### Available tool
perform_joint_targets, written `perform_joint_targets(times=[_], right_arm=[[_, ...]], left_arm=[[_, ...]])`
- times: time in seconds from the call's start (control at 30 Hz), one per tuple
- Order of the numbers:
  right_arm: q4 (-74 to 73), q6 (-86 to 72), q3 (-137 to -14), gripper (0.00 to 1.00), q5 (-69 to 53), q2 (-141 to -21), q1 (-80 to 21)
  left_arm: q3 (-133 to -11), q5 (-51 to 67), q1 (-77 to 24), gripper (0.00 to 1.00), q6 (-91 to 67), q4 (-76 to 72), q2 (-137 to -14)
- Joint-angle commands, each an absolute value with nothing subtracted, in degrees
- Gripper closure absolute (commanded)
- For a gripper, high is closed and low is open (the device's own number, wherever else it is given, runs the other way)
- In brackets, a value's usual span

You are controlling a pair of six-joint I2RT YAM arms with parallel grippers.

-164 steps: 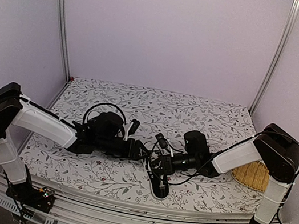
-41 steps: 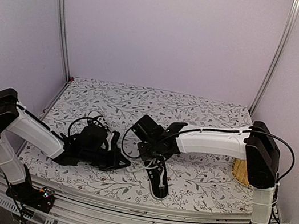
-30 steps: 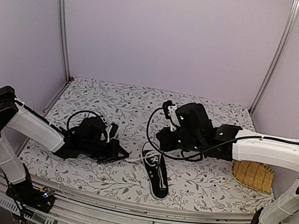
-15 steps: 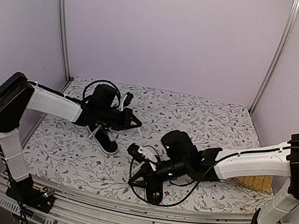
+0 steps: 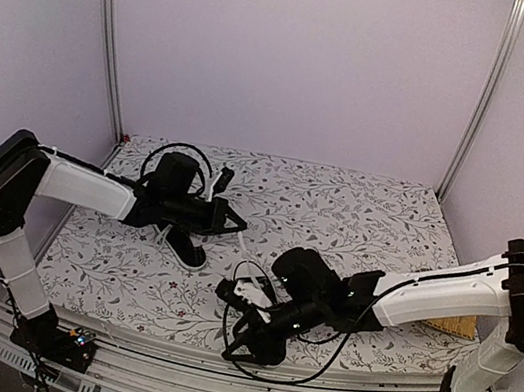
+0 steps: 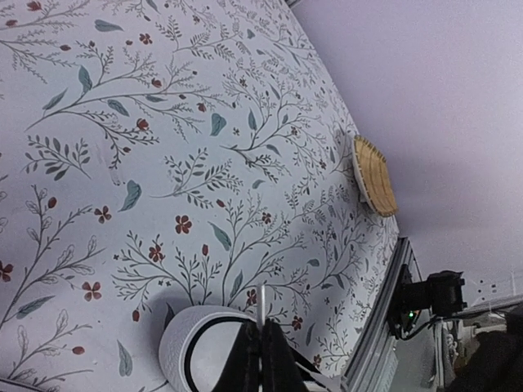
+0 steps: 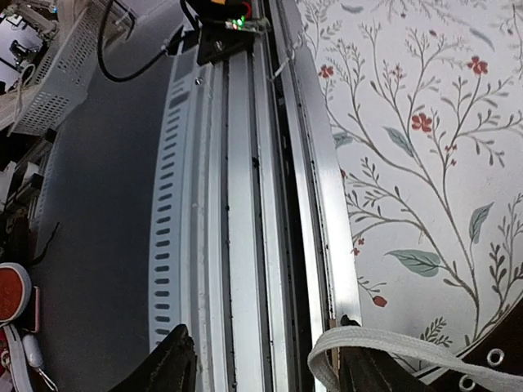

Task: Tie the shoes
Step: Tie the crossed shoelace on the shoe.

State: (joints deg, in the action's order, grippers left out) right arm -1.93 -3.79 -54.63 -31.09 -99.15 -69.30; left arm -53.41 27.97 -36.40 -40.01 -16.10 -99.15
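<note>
The floral-cloth worktop fills the floor of the booth, with a metal rail along its near edge.

The left arm reaches in from 9 o'clock, and the right arm sweeps in low from 3 o'clock toward the near edge.

A wicker mat lies at the 4 o'clock edge, partly hidden by the right arm.

Of the shoes, the far shoe sits on the cloth at about 9 o'clock from the worktop's middle, under the left arm's wrist. In the left wrist view the near shoe's white toe cap shows by the fingers.

The near shoe is at 6 o'clock, close to the rail. From above it is mostly covered by the right wrist. The right wrist view shows only a black corner of it, with eyelets.

The left claw points toward 3 o'clock with its jaws pressed together. A thin pale strand stands at their tips, and I cannot tell whether it is pinched.

The right claw hangs over the rail at 6 o'clock with its jaws spread wide and nothing between them.

A white lace arcs from the near shoe up to the finger on the shoe's side. Whether it touches that finger I cannot tell.
</note>
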Motion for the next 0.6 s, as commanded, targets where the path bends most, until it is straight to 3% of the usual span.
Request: perform_joint_targets(times=[0.0,0.17,0.3,0.33,0.47,0.5,0.57], right_arm=[[0.05,-6.58,-54.02,0.36,-29.23,-88.08,-65.95],[0.50,-11.52,-54.11,0.33,-22.79,-83.99,-58.52],[2.33,-12.15,-54.76,0.36,-25.27,-85.50,-55.35],[2.41,-11.45,-55.36,0.40,-27.11,-86.19,-55.35],[5.22,-11.13,-55.64,0.88,-36.91,-88.76,-56.22],[5.80,-11.42,-55.45,0.95,-36.97,-88.97,-57.21],[6.68,-11.54,-55.45,0.97,-36.06,-88.87,-59.77]], left_arm=[[-51.10,28.57,-38.75,1.00,-36.84,-20.01,-94.71],[-49.93,26.81,-41.47,1.00,-35.99,-21.81,-91.89],[-50.41,25.46,-42.93,1.00,-35.88,-22.14,-90.72],[-50.63,25.41,-43.10,1.00,-35.93,-22.00,-90.63],[-51.31,24.56,-43.22,1.00,-35.73,-20.99,-90.68],[-51.40,24.41,-43.16,1.00,-35.67,-20.77,-90.89],[-51.58,24.15,-43.21,1.00,-35.65,-20.37,-91.45]])
